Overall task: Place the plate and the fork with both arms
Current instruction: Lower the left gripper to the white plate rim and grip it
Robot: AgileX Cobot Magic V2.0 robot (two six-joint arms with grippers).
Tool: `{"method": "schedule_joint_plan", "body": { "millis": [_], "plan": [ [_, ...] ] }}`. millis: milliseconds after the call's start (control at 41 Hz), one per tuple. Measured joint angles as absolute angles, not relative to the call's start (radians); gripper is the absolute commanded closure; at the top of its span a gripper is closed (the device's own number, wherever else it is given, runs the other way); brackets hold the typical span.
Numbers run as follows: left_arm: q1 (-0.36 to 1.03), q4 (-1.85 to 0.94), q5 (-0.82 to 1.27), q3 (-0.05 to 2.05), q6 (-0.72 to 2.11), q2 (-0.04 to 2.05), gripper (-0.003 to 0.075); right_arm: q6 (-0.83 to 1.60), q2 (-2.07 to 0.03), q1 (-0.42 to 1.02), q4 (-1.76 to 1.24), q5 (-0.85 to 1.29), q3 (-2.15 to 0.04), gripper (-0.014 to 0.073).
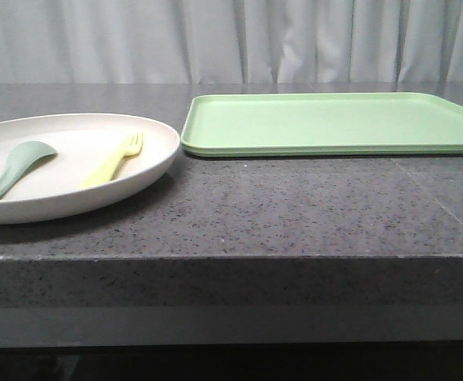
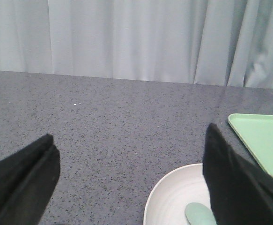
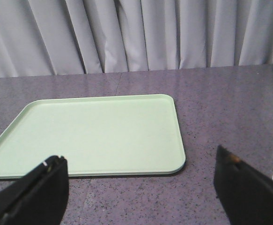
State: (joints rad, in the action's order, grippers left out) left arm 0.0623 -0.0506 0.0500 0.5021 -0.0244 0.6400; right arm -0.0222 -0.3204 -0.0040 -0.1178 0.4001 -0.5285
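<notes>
Plate first: the cream dish sits at the left end of the dark speckled table, close to its front edge, with its left side running out of the front view. Two utensils lie inside it, a grey-green spoon toward the left and the pale-yellow fork just right of centre, tines pointing to the back of the table. Right of the plate, close to its rim but apart from it, lies the flat light-green tray, running out of the front view at the right; nothing lies on it.

Neither arm shows in the front view. The left gripper hangs above the table with its fingers spread wide and nothing between them; part of the plate's rim and the spoon's bowl sit beside one finger. The right gripper is likewise spread and empty, looking across the tray (its near corner lies between the two fingers).

The task looks unstarted: both items are still together and ungripped. Next, presumably, one arm must descend onto the plate's rim and the other onto the fork's thin handle, which calls for a low, careful pinch against the dish floor.
</notes>
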Motion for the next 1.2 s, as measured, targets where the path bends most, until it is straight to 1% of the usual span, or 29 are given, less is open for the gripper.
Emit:
{"method": "schedule_joint_plan", "body": {
  "millis": [98,415,610,733,903,1026,1197],
  "plan": [
    [0.062,-0.051,0.135,0.566,-0.024,0.688,0.0111,-0.022,-0.32,-0.004,-0.118,0.396,-0.528,-0.0059],
    [0.078,-0.051,0.683,0.932,-0.024,1.054,0.0111,-0.022,-0.32,-0.004,-0.118,0.375,-0.528,-0.0059],
    [0.116,-0.051,0.87,1.065,-0.024,1.257,0.0111,-0.022,-0.322,-0.004,-0.118,0.374,-0.528,-0.0059],
    [0.116,-0.039,0.933,1.116,-0.024,1.368,0.0111,-0.022,-0.322,-0.004,-0.118,0.373,-0.528,-0.0059],
    [0.116,-0.031,0.949,1.126,-0.024,1.475,0.0111,-0.022,-0.322,-0.004,-0.118,0.373,-0.528,-0.0059],
    [0.116,-0.029,0.95,1.126,-0.024,1.522,0.0111,-0.022,-0.322,-0.004,-0.118,0.373,-0.528,-0.0059],
    [0.116,-0.042,0.95,1.133,-0.024,1.538,0.0111,-0.022,-0.322,-0.004,-0.118,0.373,-0.528,-0.0059]
  ]
}}
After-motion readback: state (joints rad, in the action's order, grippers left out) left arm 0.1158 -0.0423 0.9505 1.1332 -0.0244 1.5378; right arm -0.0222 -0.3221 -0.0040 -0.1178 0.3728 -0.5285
